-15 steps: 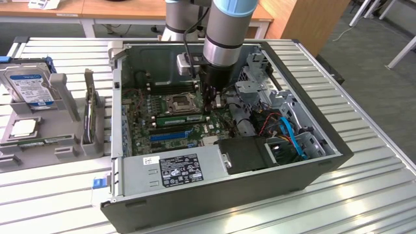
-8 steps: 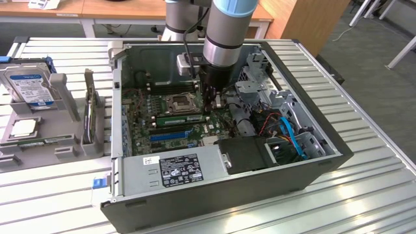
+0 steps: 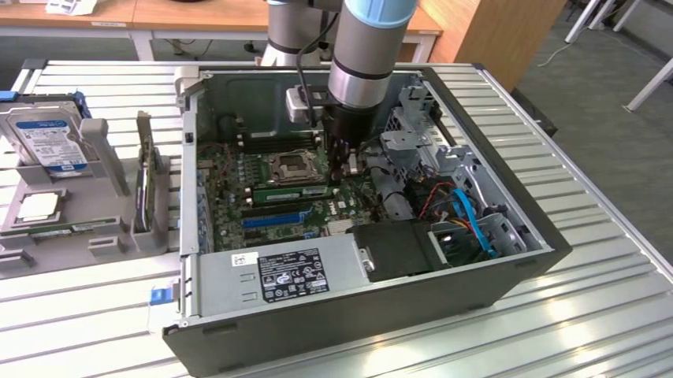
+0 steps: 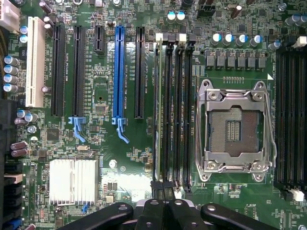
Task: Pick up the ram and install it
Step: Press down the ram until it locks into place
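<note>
tool (image 4: 163,194): closed tight, holding nothing, poised at the slot's end
ram (image 4: 159,110): lying in the memory slot beside the cpu socket (image 4: 236,130)
risk: uneven push — one end may seat crooked, latch unclicked

Ram (image 3: 292,194) in motherboard (image 3: 226,193) slot, beside CPU socket (image 3: 289,167).
</note>
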Tool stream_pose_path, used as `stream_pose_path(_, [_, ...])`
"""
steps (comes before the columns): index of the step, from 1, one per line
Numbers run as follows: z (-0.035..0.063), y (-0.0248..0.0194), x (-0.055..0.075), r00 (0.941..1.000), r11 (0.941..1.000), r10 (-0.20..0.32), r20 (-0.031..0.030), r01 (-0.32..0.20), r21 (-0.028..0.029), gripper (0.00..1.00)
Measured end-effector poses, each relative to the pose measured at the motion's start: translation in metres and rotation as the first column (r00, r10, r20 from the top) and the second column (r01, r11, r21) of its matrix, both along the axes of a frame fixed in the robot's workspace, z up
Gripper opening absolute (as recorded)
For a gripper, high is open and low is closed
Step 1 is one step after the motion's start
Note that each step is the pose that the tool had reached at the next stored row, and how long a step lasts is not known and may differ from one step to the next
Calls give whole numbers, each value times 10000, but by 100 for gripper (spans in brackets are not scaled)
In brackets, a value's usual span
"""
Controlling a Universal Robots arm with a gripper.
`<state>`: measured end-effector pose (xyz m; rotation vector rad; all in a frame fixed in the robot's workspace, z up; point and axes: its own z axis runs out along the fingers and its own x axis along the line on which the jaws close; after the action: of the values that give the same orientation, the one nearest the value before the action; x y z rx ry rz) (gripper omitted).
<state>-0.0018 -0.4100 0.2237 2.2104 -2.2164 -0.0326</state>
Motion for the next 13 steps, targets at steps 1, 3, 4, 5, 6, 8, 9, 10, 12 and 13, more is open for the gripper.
stream_pose_path(1, [0,0,0,10000,10000,0,-1,0,-2,10])
stream_pose_path(3, [0,0,0,10000,10000,0,-1,0,-3,10])
stream_pose_path(4, [0,-1,0,10000,10000,-1,-1,1,-4,10])
stream_pose_path(5, [1,0,0,10000,10000,0,-1,0,-3,10])
stream_pose_path(6, [5,0,0,10000,10000,-1,0,1,1,10])
stream_pose_path(8, [22,0,-1,10000,10000,-1,-2,1,-1,10])
stream_pose_path(9, [33,0,-1,10000,10000,-2,-4,2,-4,10])
stream_pose_path(10, [43,0,-1,10000,10000,-2,-5,2,-2,10])
stream_pose_path(12, [69,0,0,10000,10000,-1,-8,1,-3,10])
stream_pose_path(13, [85,0,0,10000,10000,-1,-9,1,-3,10])
